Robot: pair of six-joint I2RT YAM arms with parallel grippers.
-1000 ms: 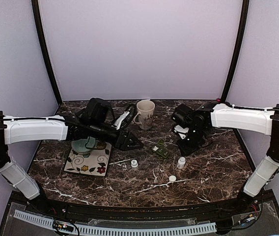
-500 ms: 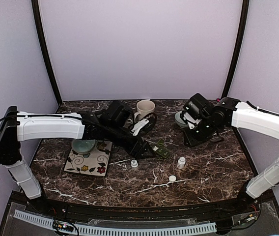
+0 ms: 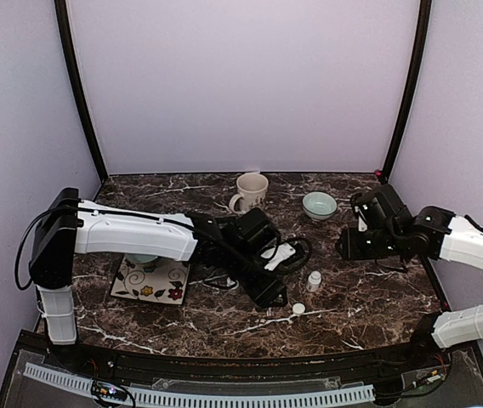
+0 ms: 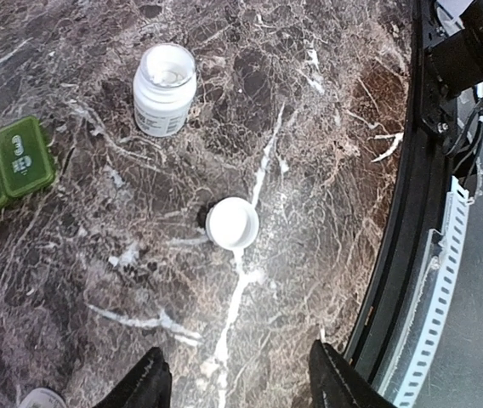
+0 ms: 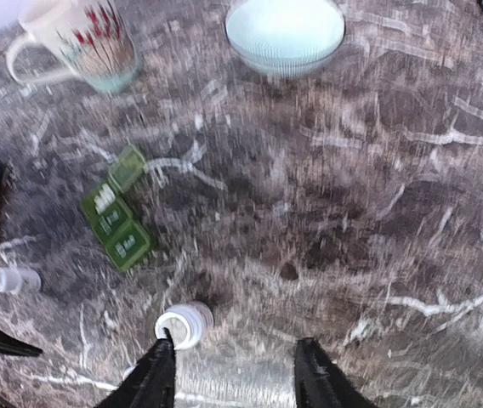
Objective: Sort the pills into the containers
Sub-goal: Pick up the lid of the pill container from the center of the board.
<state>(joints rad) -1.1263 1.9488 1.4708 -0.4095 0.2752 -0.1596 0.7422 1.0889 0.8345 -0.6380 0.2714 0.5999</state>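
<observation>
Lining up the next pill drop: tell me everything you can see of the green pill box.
The small dark green plastic pill box is a strip of joined square compartments lying flat on the dark marble table, touched by nothing. Two lids, numbered 2 and 3, are shut; the third, at one end, looks flipped open, though blurred.

The marble bench (image 3: 369, 289) bears a mug (image 3: 251, 191), pale bowl (image 3: 319, 205), flowered plate (image 3: 152, 282), green pill box (image 5: 116, 225) — plus a white bottle (image 3: 314, 280) and a cap (image 3: 298, 309).

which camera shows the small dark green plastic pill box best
Right wrist: the whole dark green plastic pill box is in frame, though blurred. Left wrist shows only two numbered compartments at its edge, sharply. In top external, the left arm hides it.
</observation>
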